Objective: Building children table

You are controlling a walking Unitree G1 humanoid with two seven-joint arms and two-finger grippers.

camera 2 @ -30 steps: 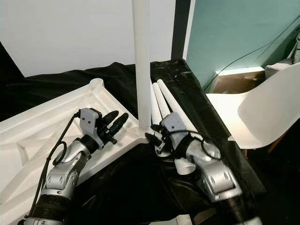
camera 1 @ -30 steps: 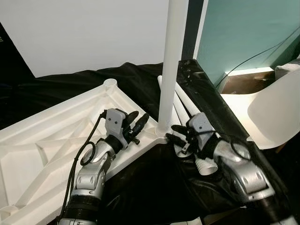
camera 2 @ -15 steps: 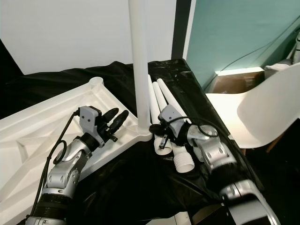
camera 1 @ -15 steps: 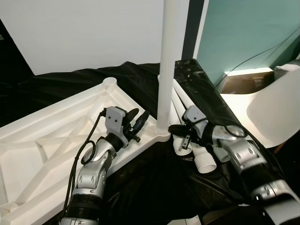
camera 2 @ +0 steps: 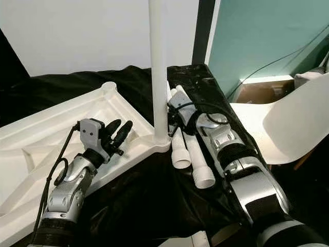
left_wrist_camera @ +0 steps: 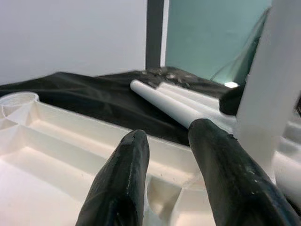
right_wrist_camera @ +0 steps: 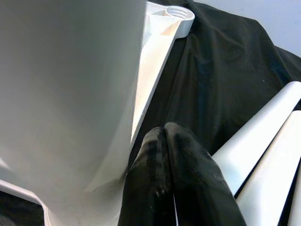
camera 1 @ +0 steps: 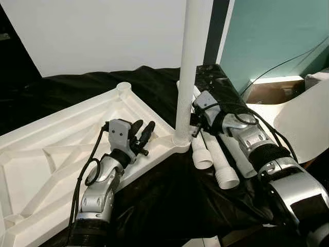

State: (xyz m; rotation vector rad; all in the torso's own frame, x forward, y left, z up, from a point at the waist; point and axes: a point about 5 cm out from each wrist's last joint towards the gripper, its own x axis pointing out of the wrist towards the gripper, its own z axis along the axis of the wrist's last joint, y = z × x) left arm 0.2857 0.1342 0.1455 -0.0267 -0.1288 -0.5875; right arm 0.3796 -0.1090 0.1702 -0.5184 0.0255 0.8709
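Observation:
The white table top (camera 1: 61, 149) lies upside down on black cloth. One white leg (camera 1: 187, 77) stands upright in its near corner socket. Three loose white legs (camera 1: 221, 159) lie on the cloth just right of it. My left gripper (camera 1: 145, 128) hovers over the table top's ribbed underside, left of the upright leg, open with nothing between its fingers (left_wrist_camera: 134, 141). My right gripper (right_wrist_camera: 165, 134) is at the right side of the upright leg, low near its base and above the loose legs, with both fingers pressed together and holding nothing. An empty socket (camera 1: 123, 88) shows at the far corner.
A white chair (camera 1: 308, 118) stands close on the right, beyond the cloth's edge. A teal wall with a black cable (camera 1: 277, 64) lies behind it. A dark post (camera 1: 213, 31) rises behind the upright leg.
My right arm has reached farther forward, from the loose legs' near ends to the upright leg's base. The left gripper has hardly moved. The camera has shifted slightly.

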